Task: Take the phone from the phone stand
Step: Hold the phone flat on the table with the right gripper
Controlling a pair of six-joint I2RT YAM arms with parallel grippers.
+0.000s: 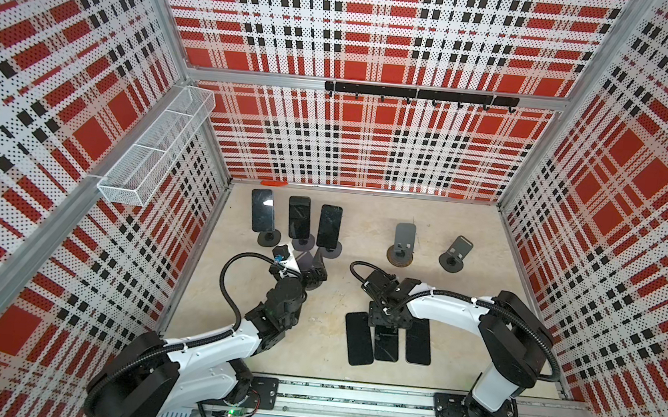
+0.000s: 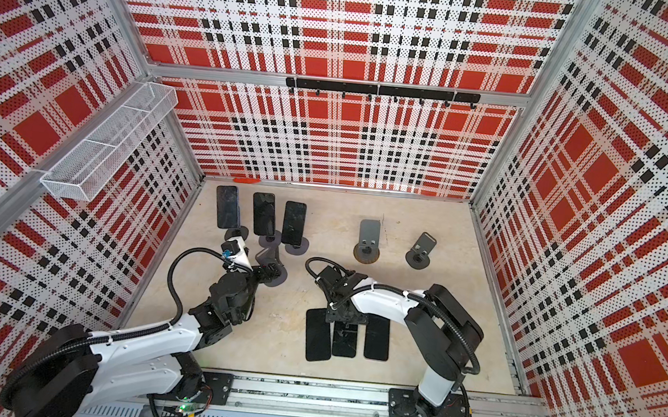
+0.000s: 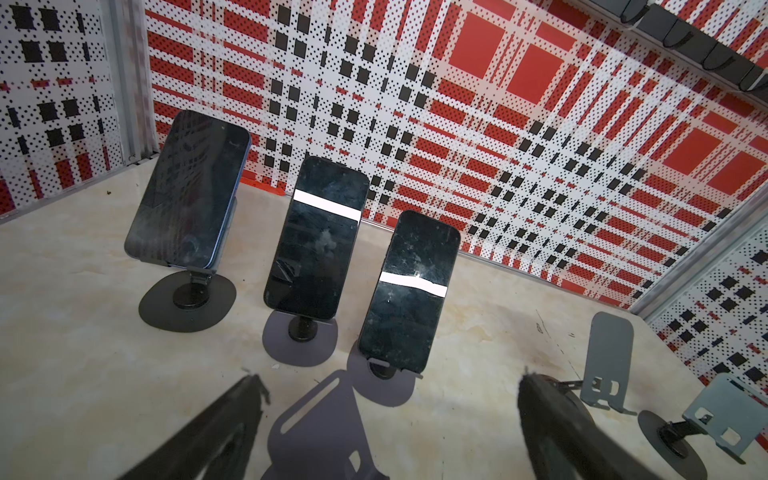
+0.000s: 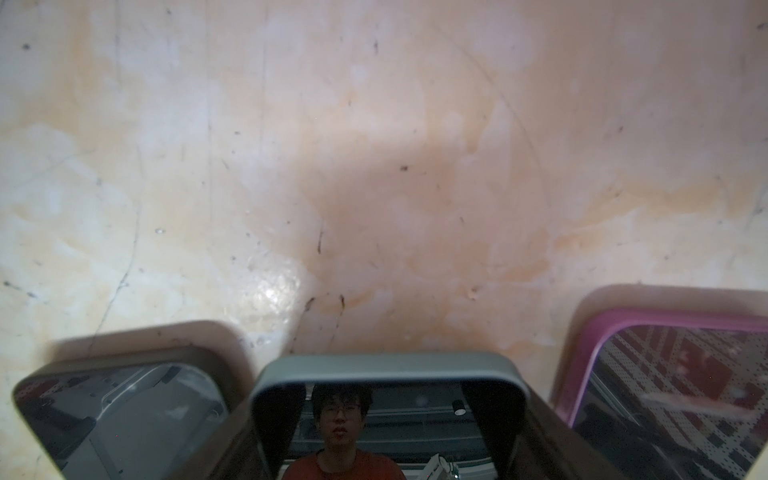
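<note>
Three dark phones lean on round-based phone stands at the back left: the left one (image 1: 262,210) (image 3: 189,195), the middle one (image 1: 298,217) (image 3: 318,237) and the right one (image 1: 329,226) (image 3: 411,291). My left gripper (image 1: 313,276) (image 3: 386,415) is open just in front of them, over an empty purple-grey stand (image 3: 316,424) (image 2: 267,255), holding nothing. My right gripper (image 1: 389,327) (image 4: 390,399) points down at the front centre. It is shut on the sides of a grey-edged phone (image 4: 386,365) (image 1: 386,346) that lies flat at the table.
Two more phones lie flat beside the held one: a dark one (image 1: 358,338) (image 4: 124,399) and a pink-edged one (image 1: 419,342) (image 4: 665,324). Two empty grey stands (image 1: 404,241) (image 1: 456,252) stand at the back right. A mesh basket (image 1: 154,146) and a hook rail (image 1: 418,94) hang on the walls.
</note>
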